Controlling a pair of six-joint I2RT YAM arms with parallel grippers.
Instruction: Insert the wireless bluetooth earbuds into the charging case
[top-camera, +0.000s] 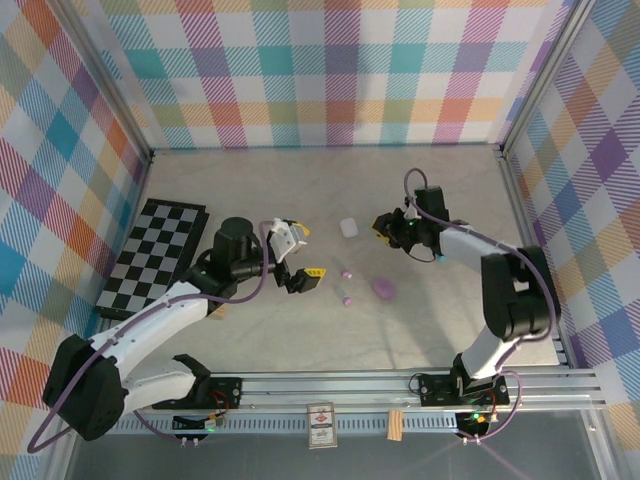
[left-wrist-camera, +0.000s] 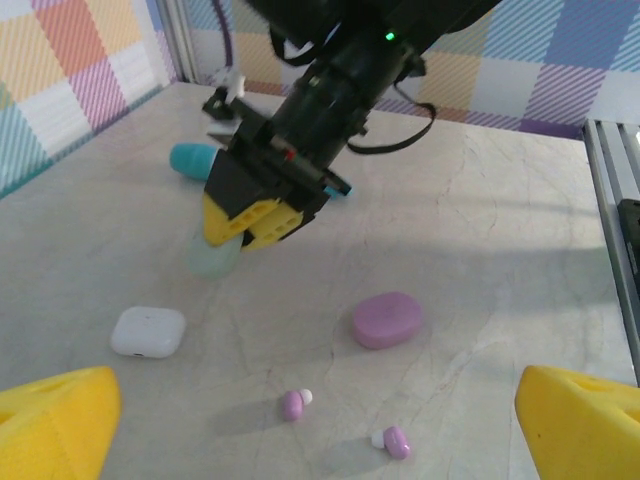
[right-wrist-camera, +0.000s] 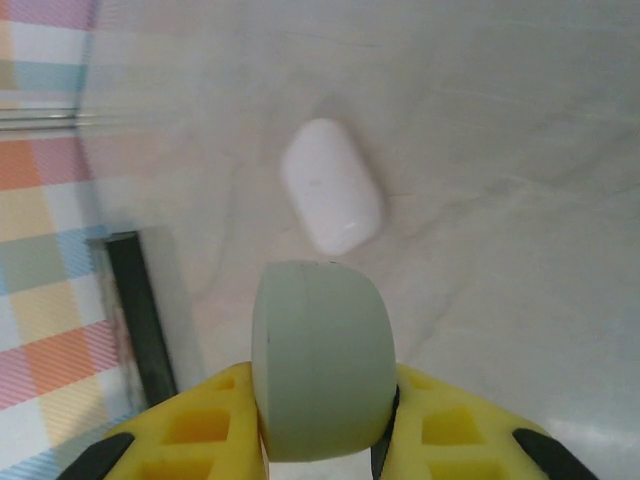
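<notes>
- Our left gripper (top-camera: 303, 276) stands wide open, holding nothing.
- Our right gripper (right-wrist-camera: 322, 425) is clamped on a green case (right-wrist-camera: 320, 370).
- Two pink earbuds (left-wrist-camera: 294, 403) lie loose on the table (left-wrist-camera: 500, 230), apart from each other, near the purple case (left-wrist-camera: 386, 320).
- We see a white case (left-wrist-camera: 148, 332) lying well left of them in the left wrist view.

Bright, even light falls from above on my pale marbled tabletop (top-camera: 430, 190); the overhead view is sharp, its shadows faint. From my left wrist, soft grey shadows lie beside the small pink-purple plastic earbuds (left-wrist-camera: 294, 403) and a broad dim band crosses the tabletop, while the yellow fingertips (left-wrist-camera: 55, 425) of my left end effector (left-wrist-camera: 315, 440) blur at the bottom corners. From my right wrist, the pale green rounded plastic case (right-wrist-camera: 322, 360) looks close and soft, the tabletop washed pale.
</notes>
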